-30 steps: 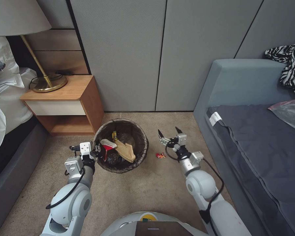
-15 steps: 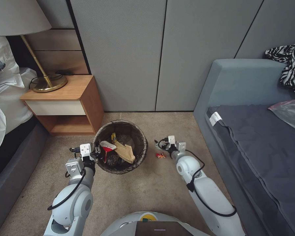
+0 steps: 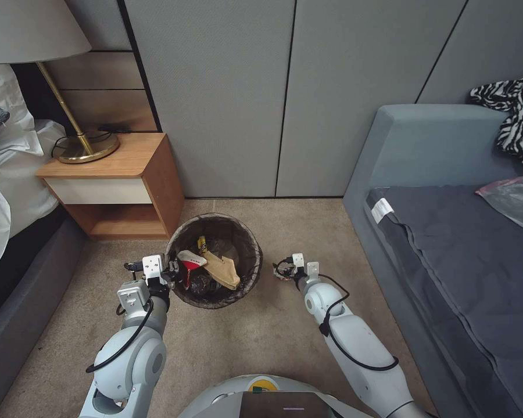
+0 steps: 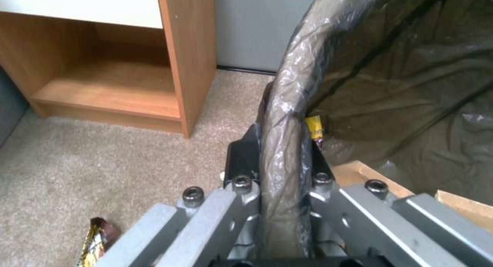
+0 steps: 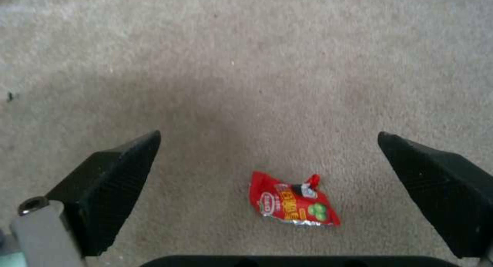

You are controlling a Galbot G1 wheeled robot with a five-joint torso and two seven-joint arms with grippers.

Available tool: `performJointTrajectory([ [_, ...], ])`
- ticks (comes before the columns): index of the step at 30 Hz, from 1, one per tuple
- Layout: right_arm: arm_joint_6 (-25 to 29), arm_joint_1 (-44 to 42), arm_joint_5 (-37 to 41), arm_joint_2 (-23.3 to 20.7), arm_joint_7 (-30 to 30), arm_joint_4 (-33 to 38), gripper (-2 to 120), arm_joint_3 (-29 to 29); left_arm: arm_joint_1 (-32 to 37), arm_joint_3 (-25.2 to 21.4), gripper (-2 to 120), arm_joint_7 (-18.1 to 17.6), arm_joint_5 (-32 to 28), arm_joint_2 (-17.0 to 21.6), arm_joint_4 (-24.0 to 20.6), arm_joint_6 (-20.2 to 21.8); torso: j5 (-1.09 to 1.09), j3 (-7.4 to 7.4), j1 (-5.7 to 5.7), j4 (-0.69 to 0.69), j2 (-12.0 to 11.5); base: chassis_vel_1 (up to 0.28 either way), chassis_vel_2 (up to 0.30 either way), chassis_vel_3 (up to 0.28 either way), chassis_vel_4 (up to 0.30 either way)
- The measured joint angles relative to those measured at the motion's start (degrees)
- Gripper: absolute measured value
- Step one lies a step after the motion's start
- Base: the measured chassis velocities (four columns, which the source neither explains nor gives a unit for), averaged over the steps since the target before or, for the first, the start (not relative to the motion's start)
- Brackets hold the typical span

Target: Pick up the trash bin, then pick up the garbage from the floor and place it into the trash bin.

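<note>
1. The trash bin (image 3: pixel 216 259) is seen on the carpet (image 3: pixel 261 342), close beside the front corner of the wooden nightstand (image 3: pixel 122 186), with the grey wall panels (image 3: pixel 285 98) just behind it.
2. A band of bare carpet is left between the bin and the grey sofa (image 3: pixel 447 244); on the other side the floor is bounded by the bed (image 3: pixel 6 191).
3. The bin's near rim (image 4: pixel 280 116), covered by the dark liner, is clamped between the jaws of the left gripper (image 3: pixel 171 270), one jaw outside the rim and one inside.
4. Inside the bin, a tan paper bag (image 3: pixel 222 268), a red-and-white cup (image 3: pixel 190 259), a yellow wrapper (image 3: pixel 203 242) and a clear bottle (image 3: pixel 200 283) are held.
5. The right gripper (image 3: pixel 282 271) is lowered to the carpet beside the bin, and its jaws are spread wide.
6. A small red wrapper (image 5: pixel 292 205) is seen lying flat on the carpet between the two open fingertips (image 5: pixel 110 182), touched by neither.
7. Another wrapper (image 4: pixel 92 244), gold and dark, is seen on the carpet beside the left gripper, outside the bin.
</note>
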Motion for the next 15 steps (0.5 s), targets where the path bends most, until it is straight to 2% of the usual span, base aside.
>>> performJointTrajectory([
  [15, 3.49, 2.05, -3.38, 1.25, -1.68, -8.04, 100, 0.24, 0.15, 0.3, 4, 0.02, 0.47, -0.29, 0.2, -0.11, 0.0, 0.0, 0.0, 0.0, 0.0, 0.0, 0.0, 0.0, 0.0],
])
